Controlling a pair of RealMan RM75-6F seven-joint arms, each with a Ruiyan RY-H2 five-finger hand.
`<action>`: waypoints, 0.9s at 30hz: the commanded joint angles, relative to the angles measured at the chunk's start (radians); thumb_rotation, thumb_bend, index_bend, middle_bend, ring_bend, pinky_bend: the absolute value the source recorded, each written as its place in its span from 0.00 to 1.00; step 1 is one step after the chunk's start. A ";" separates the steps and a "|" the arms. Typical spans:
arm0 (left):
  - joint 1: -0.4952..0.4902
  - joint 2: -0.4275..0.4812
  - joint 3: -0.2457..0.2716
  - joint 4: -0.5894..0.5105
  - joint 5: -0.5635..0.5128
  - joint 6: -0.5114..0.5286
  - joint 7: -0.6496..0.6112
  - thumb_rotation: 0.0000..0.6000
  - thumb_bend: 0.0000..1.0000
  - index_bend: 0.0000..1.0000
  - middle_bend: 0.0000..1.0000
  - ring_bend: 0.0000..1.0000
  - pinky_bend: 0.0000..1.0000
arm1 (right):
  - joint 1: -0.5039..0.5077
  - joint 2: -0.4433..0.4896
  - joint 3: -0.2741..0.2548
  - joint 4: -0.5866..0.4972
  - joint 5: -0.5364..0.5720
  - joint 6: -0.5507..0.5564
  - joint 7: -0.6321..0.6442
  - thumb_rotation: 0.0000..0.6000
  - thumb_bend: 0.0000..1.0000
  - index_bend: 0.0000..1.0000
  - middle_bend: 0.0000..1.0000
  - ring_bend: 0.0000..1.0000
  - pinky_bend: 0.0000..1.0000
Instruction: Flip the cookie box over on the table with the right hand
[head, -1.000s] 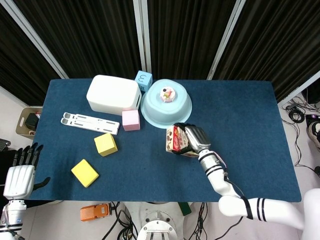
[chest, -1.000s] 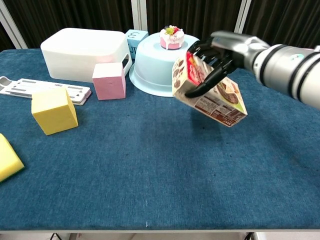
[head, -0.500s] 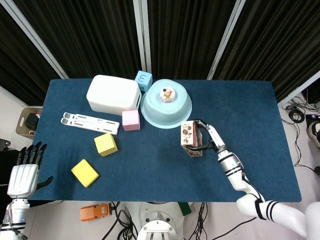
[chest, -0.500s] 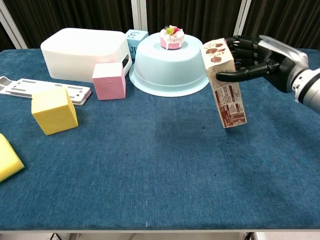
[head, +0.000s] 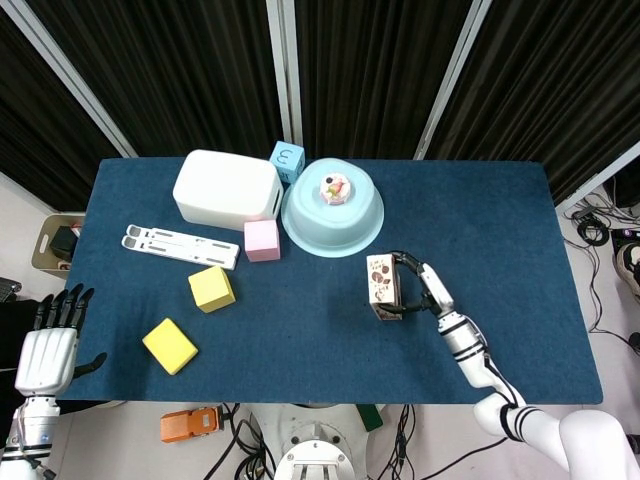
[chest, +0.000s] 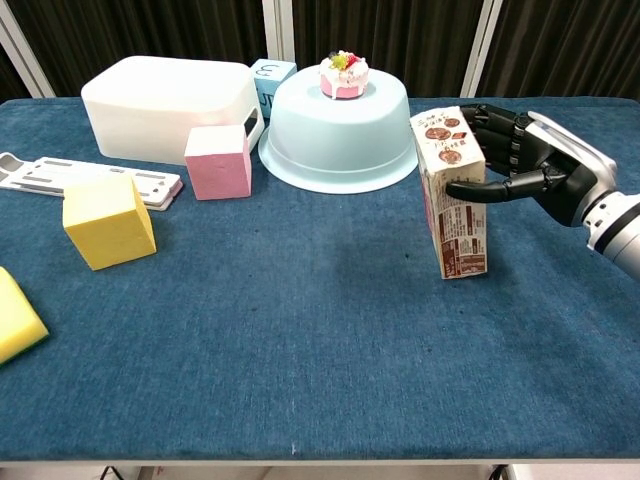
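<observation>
Blue cloth: the table (chest: 300, 380) is carrying everything, and I am working only at its right-centre.
Left hand (head: 45, 345): I am hanging it off the table's left edge, fingers apart and holding nothing, keeping it out of the way since the flip is the other hand's job.
Upturned pale bowl (chest: 338, 125): it is sitting just behind and left of my work, close enough that I judge a careless tip could knock it.
Cookie box (chest: 452, 193): it is standing on its short end on the cloth, nearly upright.
Right hand (chest: 525, 160): I am wrapping my fingers round the box's upper part from the right, steadying it on end.
</observation>
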 joint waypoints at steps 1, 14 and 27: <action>-0.001 0.000 -0.001 0.001 0.000 0.000 -0.001 1.00 0.13 0.00 0.00 0.00 0.00 | -0.006 -0.004 -0.015 0.016 -0.004 0.008 0.011 1.00 0.14 0.19 0.35 0.15 0.15; -0.006 0.000 -0.002 0.004 0.001 -0.003 -0.005 1.00 0.13 0.00 0.00 0.00 0.00 | -0.070 0.114 -0.074 -0.042 -0.024 0.100 -0.098 1.00 0.14 0.00 0.00 0.00 0.00; -0.013 -0.003 -0.002 -0.001 0.004 -0.007 0.003 1.00 0.13 0.00 0.00 0.00 0.00 | -0.051 0.626 -0.050 -0.803 0.105 -0.080 -0.782 1.00 0.07 0.00 0.00 0.00 0.00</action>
